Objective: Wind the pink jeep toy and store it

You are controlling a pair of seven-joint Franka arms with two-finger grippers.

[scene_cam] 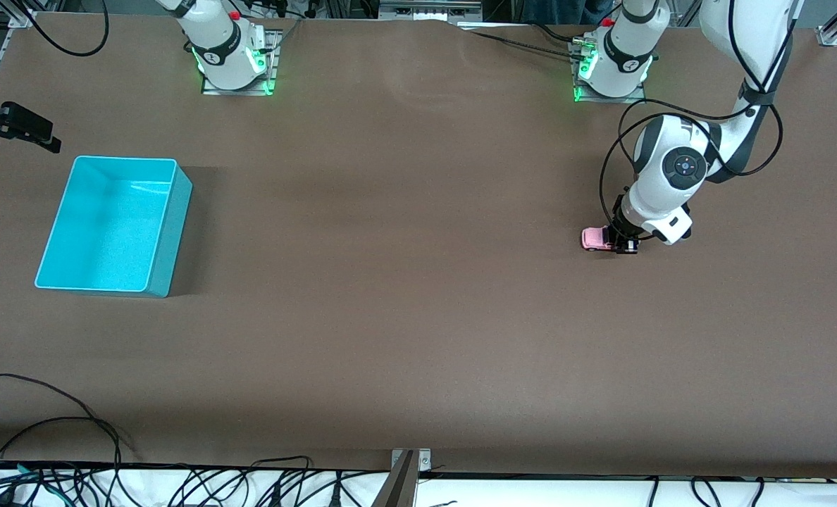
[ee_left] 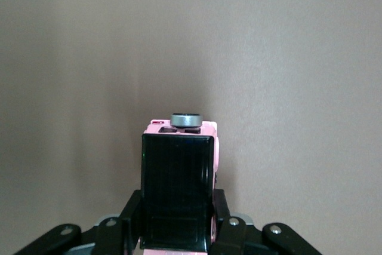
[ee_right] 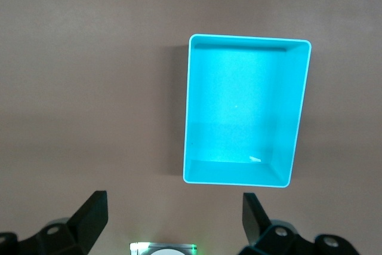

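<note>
The pink jeep toy (scene_cam: 594, 239), with a black roof, sits low at the table toward the left arm's end. My left gripper (scene_cam: 620, 243) is shut on it. In the left wrist view the two black fingers (ee_left: 130, 210) press on the jeep's (ee_left: 177, 171) sides, and a grey spare wheel (ee_left: 186, 119) shows at its end. My right gripper (ee_right: 173, 197) is open and empty, held high over the table between the right arm's base (ee_right: 163, 248) and the turquoise bin (ee_right: 239, 180). It shows at the left edge of the front view.
The turquoise bin (scene_cam: 170, 232) is empty and stands toward the right arm's end. My right gripper (scene_cam: 17, 128) juts in at that table edge. Cables (scene_cam: 73, 429) lie along the table edge nearest the front camera.
</note>
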